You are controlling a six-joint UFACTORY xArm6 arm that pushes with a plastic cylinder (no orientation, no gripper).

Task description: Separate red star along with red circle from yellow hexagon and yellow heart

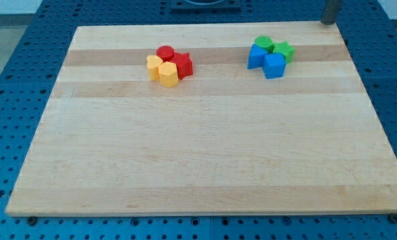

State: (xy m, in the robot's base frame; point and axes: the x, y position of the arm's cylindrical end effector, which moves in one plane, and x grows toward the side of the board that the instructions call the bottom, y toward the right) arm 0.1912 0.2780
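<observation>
Board (205,153): pale wood, plank grain, sitting on blue perforated table (25,40). No readable writing. Rod at 1 o'clock off the board corner; my tip (327,22) well apart from all blocks, touching nothing. Red/yellow cluster at 11 o'clock, all touching: red star (182,65), red circle (165,52), yellow hexagon (169,74), yellow heart (154,64). Blue/green cluster at 1 o'clock: two blue blocks (273,65), two green blocks (264,44).

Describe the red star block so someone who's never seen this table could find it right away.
Start at the wooden board and look to its upper left, where four red and yellow blocks huddle together. The red star block sits on that cluster's right side, just below the red circle block and right of the yellow hexagon block. It is the only red piece with pointed arms.
</observation>
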